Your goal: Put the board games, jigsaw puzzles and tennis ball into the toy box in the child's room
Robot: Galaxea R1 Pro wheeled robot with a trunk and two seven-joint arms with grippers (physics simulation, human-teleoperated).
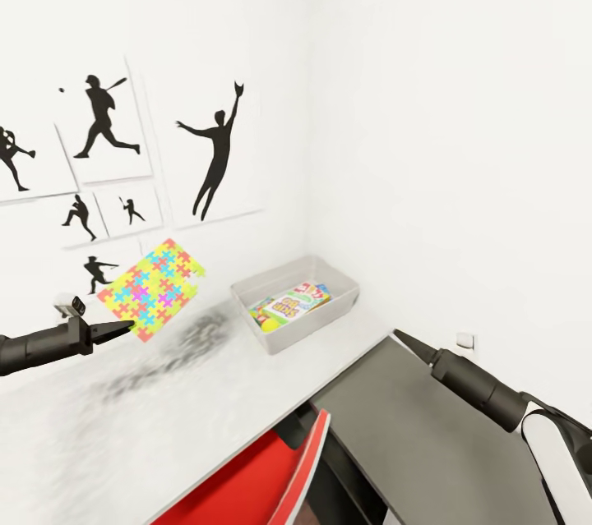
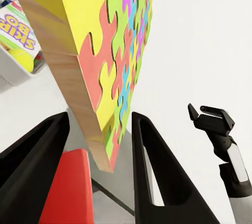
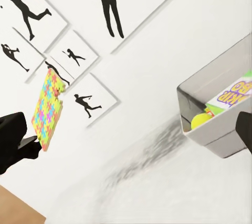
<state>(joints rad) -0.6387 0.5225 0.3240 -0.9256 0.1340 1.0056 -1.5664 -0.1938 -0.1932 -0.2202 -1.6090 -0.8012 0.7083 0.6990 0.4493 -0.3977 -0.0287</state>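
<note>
- The table carries everything here: a glossy white-grey top along the poster wall, with a dark blurred reflection on it beside the toy box.
- The toy box stands on the table at the far end, in the corner of the room. It is a shallow light grey tray with low sloping walls.
- Inside the toy box lies a "SKIP-BO" board game, white with purple and green print. At least one more printed box sits under or beside it, but I cannot tell which game. The yellow-green tennis ball rests against the tray's near wall.
- The jigsaw puzzle is a thin flat slab with a pale wood-coloured edge, its face covered in interlocking yellow, pink, blue, green and orange pieces. It hangs tilted above the table, short of the toy box, in front of the posters.
- My left gripper pinches the puzzle's lower corner; in the left wrist view its two black fingers sit either side of the slab's edge.
- My right gripper hovers over the dark grey side unit, beside the toy box; I cannot tell how far its jaws are parted.
</note>
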